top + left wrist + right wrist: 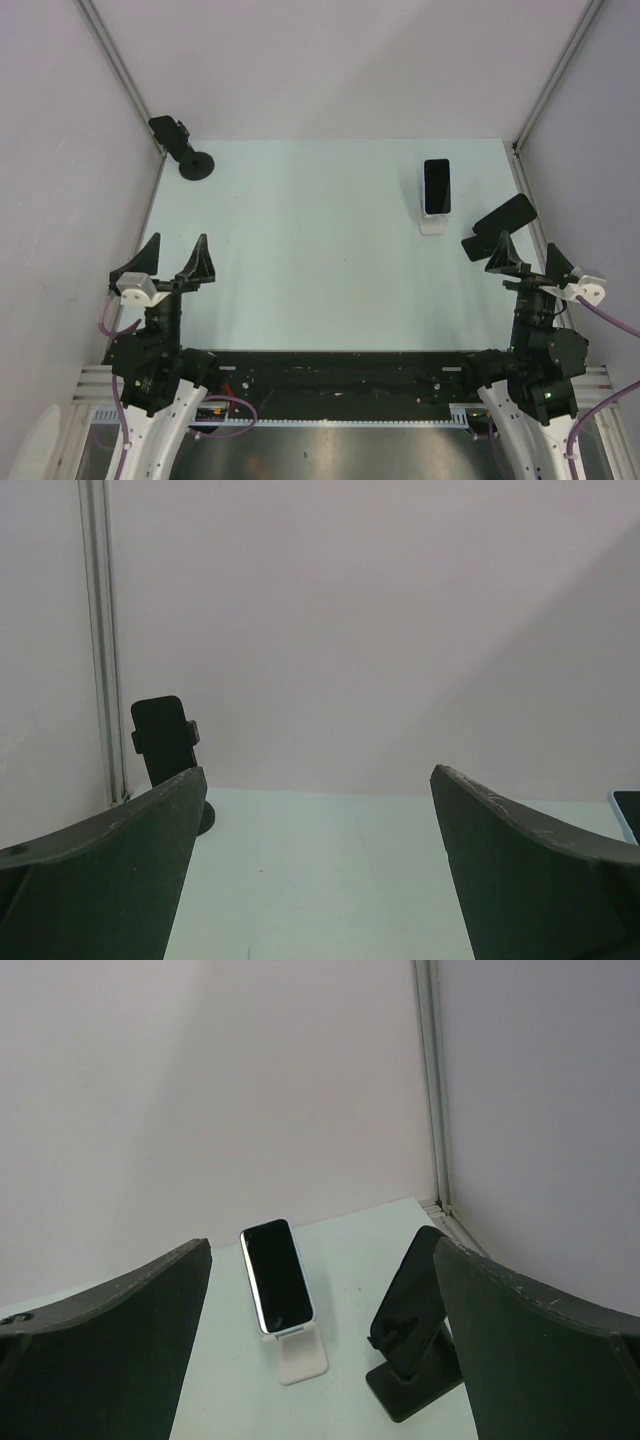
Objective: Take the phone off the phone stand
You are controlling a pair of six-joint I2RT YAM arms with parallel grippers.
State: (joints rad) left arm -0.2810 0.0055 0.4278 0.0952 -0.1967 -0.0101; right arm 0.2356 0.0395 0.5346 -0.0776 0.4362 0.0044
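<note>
A phone (436, 186) with a dark screen leans on a white phone stand (432, 224) at the table's far right. In the right wrist view the phone (277, 1276) rests on the white stand (301, 1356), ahead and slightly left of centre. My right gripper (529, 258) is open and empty, near the table's right front, well short of the phone. My left gripper (177, 261) is open and empty at the left front, far from the phone. The phone's edge (628, 813) shows at the far right of the left wrist view.
A black empty stand (497, 228) sits just right of the white stand, close in front of my right gripper; it also shows in the right wrist view (412, 1330). Another black stand (186, 146) is in the far left corner. Walls enclose the table on three sides.
</note>
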